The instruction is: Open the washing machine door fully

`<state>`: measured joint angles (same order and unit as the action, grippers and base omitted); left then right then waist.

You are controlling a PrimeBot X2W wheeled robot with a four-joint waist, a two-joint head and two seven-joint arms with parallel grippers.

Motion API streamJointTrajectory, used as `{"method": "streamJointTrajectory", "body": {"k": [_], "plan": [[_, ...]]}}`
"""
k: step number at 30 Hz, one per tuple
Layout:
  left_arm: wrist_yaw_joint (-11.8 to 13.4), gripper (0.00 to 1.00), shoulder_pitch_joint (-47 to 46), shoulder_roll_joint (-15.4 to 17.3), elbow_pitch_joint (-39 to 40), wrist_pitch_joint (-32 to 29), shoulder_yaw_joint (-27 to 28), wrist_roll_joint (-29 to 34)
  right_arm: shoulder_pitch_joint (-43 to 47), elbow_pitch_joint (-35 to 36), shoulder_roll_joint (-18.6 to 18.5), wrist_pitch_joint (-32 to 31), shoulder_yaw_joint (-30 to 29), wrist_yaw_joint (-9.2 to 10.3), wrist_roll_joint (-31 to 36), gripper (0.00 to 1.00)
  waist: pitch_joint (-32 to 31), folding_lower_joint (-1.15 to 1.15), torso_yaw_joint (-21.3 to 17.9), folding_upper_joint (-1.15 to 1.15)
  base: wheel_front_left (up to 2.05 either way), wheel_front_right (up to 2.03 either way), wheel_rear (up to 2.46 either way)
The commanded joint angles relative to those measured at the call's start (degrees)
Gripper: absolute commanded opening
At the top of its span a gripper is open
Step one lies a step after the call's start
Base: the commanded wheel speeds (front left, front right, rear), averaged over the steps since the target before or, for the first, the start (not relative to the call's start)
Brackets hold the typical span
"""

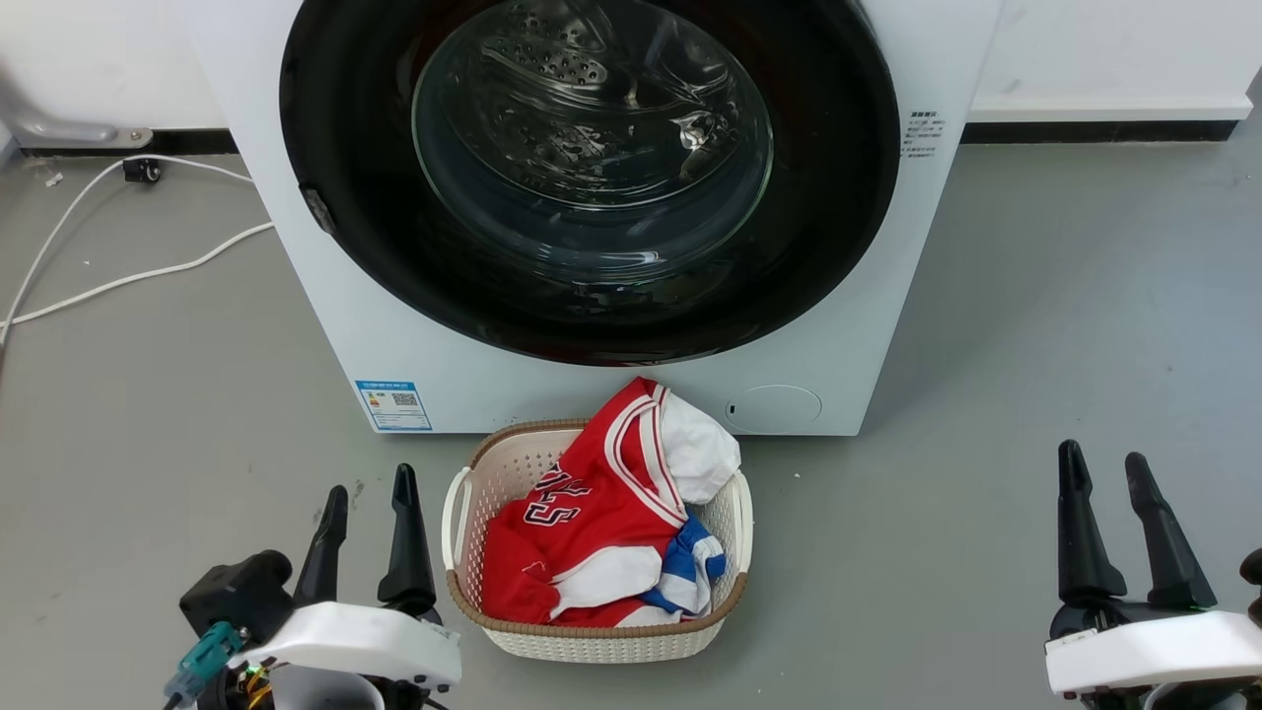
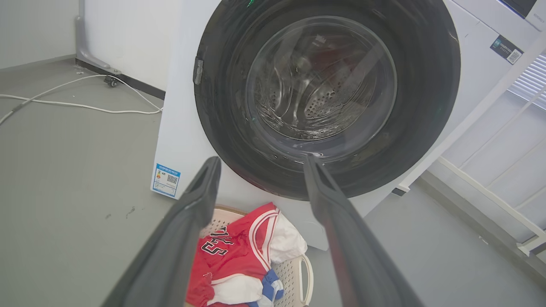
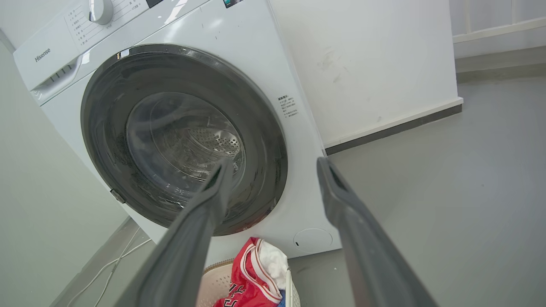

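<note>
Standing on the grey floor (image 1: pixel 1035 345), top-centre of head view: washing machine (image 1: pixel 325 296), white front-loader, seen from the front. The washing machine door (image 1: pixel 590 168) is found shut, flush w/ the machine front; glossy black ring, clear glass bowl at centre, perforated steel drum seen thru the glass. A small grey catch (image 1: pixel 317 209) is noted at the door's left edge. A blue label (image 1: pixel 393 405) is stuck low on the front at left, a round cover (image 1: pixel 774 407) is set low at right.

Laundry basket (image 1: pixel 592 636), cream, is placed just in front of the machine, between the two arms; red jersey (image 1: pixel 582 513) plus white and blue cloth are piled in it. White cable (image 1: pixel 118 281) is laid on the floor to the left.

Left gripper (image 1: pixel 370 481): fingers spread, nothing held, kept low at lower left, well apart from the door. Right gripper (image 1: pixel 1102 454): fingers likewise parted and empty, at lower right, clear of machine and basket. In both wrist views the door is visible beyond the spread fingers, untouched
</note>
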<state>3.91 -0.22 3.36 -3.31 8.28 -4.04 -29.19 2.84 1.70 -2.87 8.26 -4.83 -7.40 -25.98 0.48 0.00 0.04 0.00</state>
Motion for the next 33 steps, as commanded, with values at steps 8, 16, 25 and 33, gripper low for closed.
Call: {"method": "streamJointTrajectory", "body": {"k": [8,16,25,33], "plan": [[0.86,1.00,0.53,0.35,1.05,1.66,-1.03,6.23,1.01,2.24,-0.04,1.64,-0.30,-0.13,5.15,1.00,-0.04,0.00,0.05,0.00,0.00,0.00,0.00],[1.22,1.00,0.83,0.30,1.33,2.62,-1.47,10.00,1.74,3.23,-0.04,2.62,-0.41,-0.13,7.87,1.00,-0.03,0.00,0.08,0.00,0.00,0.00,0.00],[1.01,1.00,1.62,0.15,1.33,3.74,-1.88,14.30,2.59,3.94,-0.03,3.77,-0.13,-0.13,11.31,1.00,-0.12,0.00,0.01,0.00,0.00,0.00,0.00],[0.86,1.00,1.92,-0.10,0.90,4.69,-2.15,17.73,3.15,4.40,-0.02,4.69,-0.11,-0.10,13.80,1.00,-0.06,0.00,0.10,0.00,0.00,0.00,0.00]]}}
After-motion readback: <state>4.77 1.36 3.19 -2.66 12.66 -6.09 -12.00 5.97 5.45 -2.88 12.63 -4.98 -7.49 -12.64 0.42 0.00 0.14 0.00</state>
